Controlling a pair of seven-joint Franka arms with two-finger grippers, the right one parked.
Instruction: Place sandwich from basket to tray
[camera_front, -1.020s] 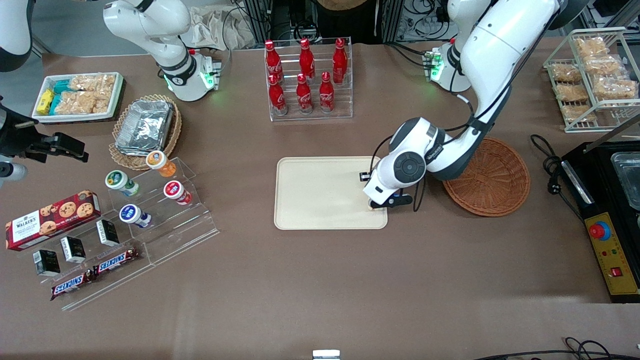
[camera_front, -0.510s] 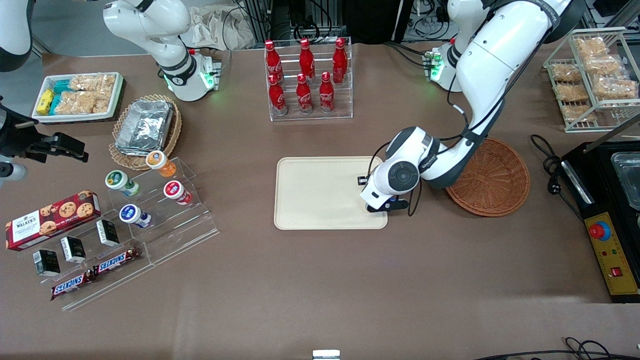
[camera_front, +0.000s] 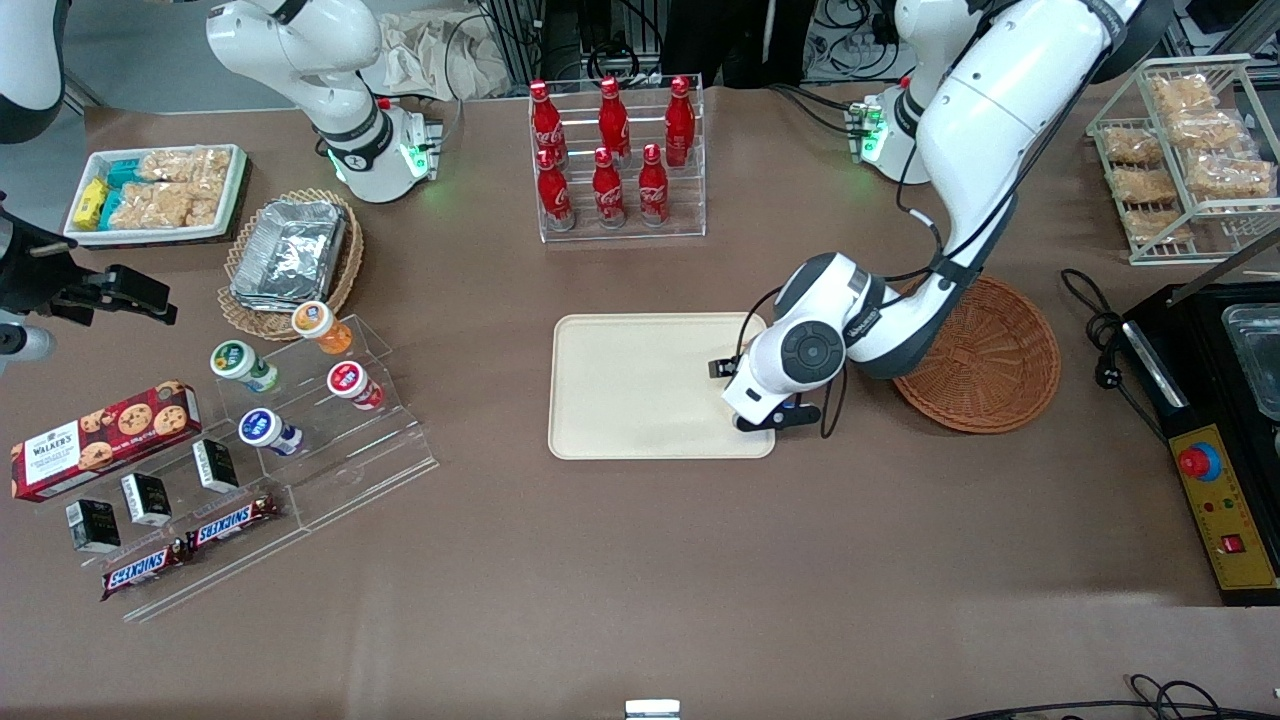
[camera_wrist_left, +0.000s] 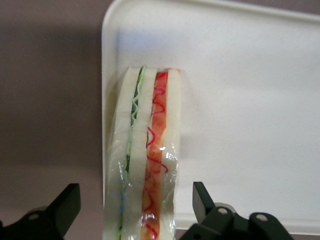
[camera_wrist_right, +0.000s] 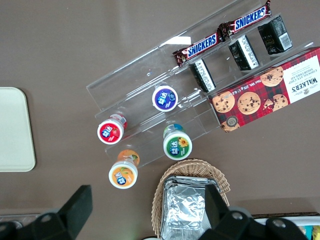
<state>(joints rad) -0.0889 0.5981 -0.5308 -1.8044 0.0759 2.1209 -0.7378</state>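
The sandwich (camera_wrist_left: 145, 160), a wrapped wedge of white bread with red and green filling, lies on the cream tray (camera_wrist_left: 240, 100) right along its rim near a corner. My left gripper (camera_wrist_left: 134, 192) is open. Its black fingers (camera_wrist_left: 67, 200) stand on either side of the sandwich with a gap on each side. In the front view the gripper (camera_front: 765, 420) hangs low over the tray (camera_front: 640, 390), at the corner nearest the reddish-brown basket (camera_front: 990, 360), and hides the sandwich. The basket shows nothing inside.
A clear rack of red bottles (camera_front: 615, 160) stands farther from the front camera than the tray. A tiered acrylic stand with cups and snack bars (camera_front: 290, 420), a cookie box (camera_front: 100, 440) and a tan basket of foil containers (camera_front: 290, 255) lie toward the parked arm's end.
The left arm's wrist has shifted slightly over the tray's corner and the elbow has moved a little. The tray and the basket have not moved.
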